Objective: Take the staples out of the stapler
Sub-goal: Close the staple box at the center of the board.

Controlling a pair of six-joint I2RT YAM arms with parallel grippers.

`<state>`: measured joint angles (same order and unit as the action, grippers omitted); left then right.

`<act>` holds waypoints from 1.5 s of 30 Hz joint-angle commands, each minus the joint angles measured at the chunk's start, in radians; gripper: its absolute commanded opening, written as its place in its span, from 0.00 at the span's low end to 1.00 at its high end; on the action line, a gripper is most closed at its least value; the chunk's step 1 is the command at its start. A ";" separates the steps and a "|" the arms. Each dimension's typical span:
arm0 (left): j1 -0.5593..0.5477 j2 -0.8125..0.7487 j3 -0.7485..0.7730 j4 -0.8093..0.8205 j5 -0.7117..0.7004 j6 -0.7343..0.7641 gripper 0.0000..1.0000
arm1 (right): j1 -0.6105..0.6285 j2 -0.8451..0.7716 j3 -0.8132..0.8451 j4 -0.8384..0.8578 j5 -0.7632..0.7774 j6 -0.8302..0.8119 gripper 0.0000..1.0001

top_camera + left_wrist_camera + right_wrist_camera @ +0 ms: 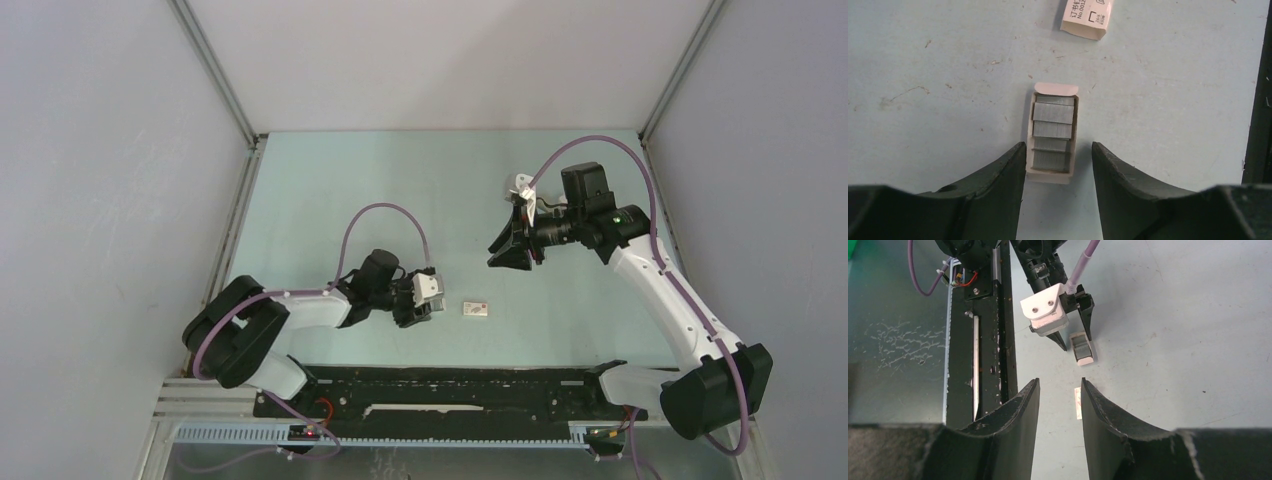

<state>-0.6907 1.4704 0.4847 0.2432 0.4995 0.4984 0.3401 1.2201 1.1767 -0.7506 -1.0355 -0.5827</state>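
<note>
- The table [400, 200] is carrying very little. The tray and the printed box are lying near its front edge, within easy reach of both arms.
- The right arm [660, 280] is reaching up and inward, well above the surface. This is probably to stay clear of the other arm's work while its camera looks down on it.
- The left arm [300, 310] is stretching low along the front, bringing its wrist right over the cardboard items.
- The right gripper [1059, 382] is hanging with its jaws partly spread and nothing between them. Only bare table and a sliver of white carton are showing through the gap.
- The left gripper [1058, 147] is standing with its jaws spread astride the near end of the open tray [1055, 89]. One finger is just beside the tray wall and the other is apart from it, so nothing is being pinched. It looks lined up to clamp the tray by its sides.
- A closed box [1087, 17] with printed lettering is lying a little beyond the tray, untouched.
- The staples [1053, 114] are sitting in the tray as stacked grey strips, face up.
- The stapler is not showing in any view, so I cannot tell where it is or whether it is emptied.
</note>
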 commanded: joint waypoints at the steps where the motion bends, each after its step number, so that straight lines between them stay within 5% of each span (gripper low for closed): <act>1: 0.002 0.005 0.033 -0.035 0.037 0.039 0.56 | -0.004 -0.018 0.001 -0.008 -0.020 -0.020 0.45; 7: -0.009 0.006 0.036 -0.040 0.044 0.020 0.52 | -0.003 -0.009 0.000 -0.027 0.018 -0.060 0.45; 14: -0.038 -0.005 0.020 0.005 -0.009 -0.050 0.51 | 0.022 0.030 -0.037 -0.146 0.077 -0.352 0.49; 21: -0.061 -0.002 -0.024 0.130 -0.049 -0.125 0.51 | 0.026 -0.001 -0.302 -0.071 0.088 -0.802 0.76; 30: -0.090 0.008 -0.085 0.243 -0.090 -0.176 0.49 | 0.107 0.124 -0.335 0.072 0.240 -0.733 0.76; 38: -0.097 -0.045 -0.155 0.330 -0.146 -0.232 0.59 | 0.176 0.184 -0.342 0.168 0.318 -0.642 0.75; 45: -0.105 -0.037 -0.171 0.353 -0.157 -0.258 0.53 | 0.206 0.223 -0.342 0.217 0.374 -0.591 0.75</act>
<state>-0.7860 1.4490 0.3424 0.5304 0.3611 0.2707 0.5312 1.4246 0.8379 -0.5850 -0.7025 -1.2140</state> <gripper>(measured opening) 0.558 0.752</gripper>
